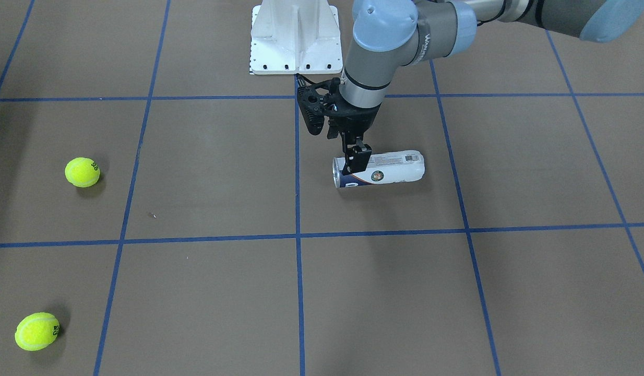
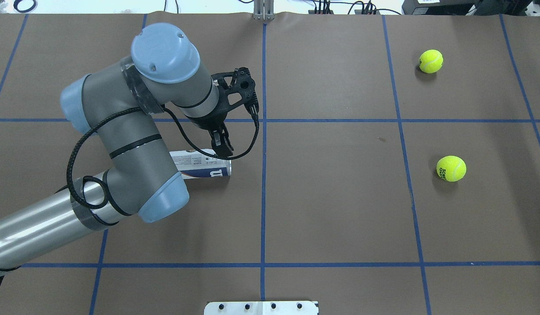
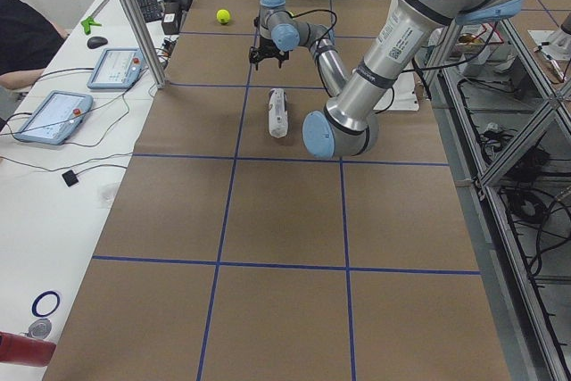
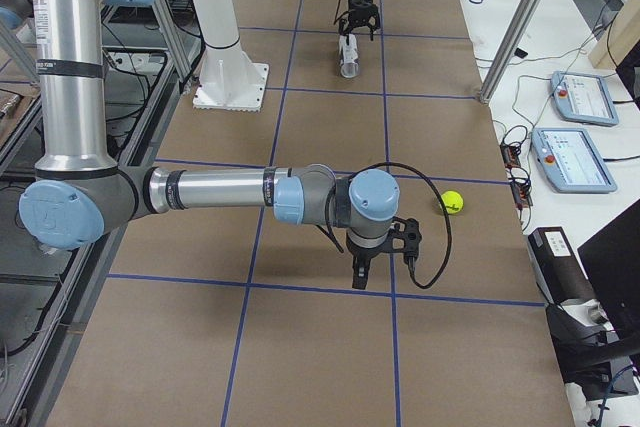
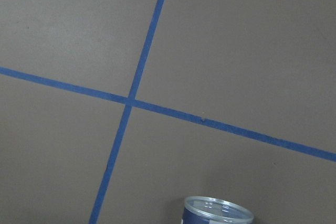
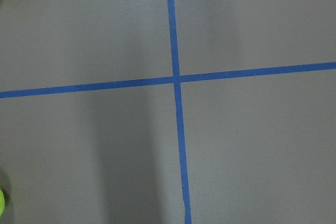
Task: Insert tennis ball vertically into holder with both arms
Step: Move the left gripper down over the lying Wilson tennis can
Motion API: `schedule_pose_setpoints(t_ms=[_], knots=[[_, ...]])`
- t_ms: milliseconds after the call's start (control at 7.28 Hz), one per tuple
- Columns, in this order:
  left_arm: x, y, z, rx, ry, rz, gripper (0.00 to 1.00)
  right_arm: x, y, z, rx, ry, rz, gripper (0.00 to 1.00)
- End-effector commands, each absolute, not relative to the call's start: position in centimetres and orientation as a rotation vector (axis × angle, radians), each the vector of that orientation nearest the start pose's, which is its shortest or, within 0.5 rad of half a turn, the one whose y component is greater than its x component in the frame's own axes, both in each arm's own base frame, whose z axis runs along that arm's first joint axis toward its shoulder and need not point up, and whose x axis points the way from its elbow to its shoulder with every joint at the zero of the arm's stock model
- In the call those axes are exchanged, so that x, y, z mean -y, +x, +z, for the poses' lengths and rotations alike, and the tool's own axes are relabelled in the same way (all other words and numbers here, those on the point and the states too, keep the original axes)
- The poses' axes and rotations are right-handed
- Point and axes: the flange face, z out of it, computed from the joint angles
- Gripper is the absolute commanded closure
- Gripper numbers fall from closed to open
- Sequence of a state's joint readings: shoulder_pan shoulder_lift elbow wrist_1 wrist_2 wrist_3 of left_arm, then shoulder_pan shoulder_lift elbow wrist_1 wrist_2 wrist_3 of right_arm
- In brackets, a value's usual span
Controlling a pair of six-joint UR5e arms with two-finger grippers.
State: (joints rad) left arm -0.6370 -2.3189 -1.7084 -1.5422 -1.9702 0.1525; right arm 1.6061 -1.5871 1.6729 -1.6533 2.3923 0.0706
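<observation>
Holder [image 1: 395, 167] lies sideways beneath the spread left pincer [image 1: 355, 164].

Left gripper [image 1: 355, 165] points down onto the lying holder [image 1: 392, 167].

Robot lab: taped table [image 3: 285, 220], teach pendants [image 3: 111, 67]

Left half of the worktop [image 2: 340, 210]: holder [image 1: 384, 168] lying on its side, open end toward the centre line, left gripper [image 1: 356, 165] directly above that end. Right half: far ball [image 2: 430, 61] toward the operators' edge, near ball [image 2: 450, 168] closer to the robot, both well apart from each other and from the holder, right gripper [image 4: 372, 272] over the worktop nearer the right end than the far ball. Pedestal base [image 1: 296, 39] at the robot-side edge, on the centre line.
</observation>
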Motion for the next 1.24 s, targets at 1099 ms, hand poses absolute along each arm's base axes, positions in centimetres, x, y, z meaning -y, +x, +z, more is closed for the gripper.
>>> schedule_pose_setpoints(t_ms=[1099], knots=[[49.8,52.6,18.7,-0.52,0.746,1.356,0.01,48.3,7.7,62.4,0.818,-0.015,0.098,0.01]])
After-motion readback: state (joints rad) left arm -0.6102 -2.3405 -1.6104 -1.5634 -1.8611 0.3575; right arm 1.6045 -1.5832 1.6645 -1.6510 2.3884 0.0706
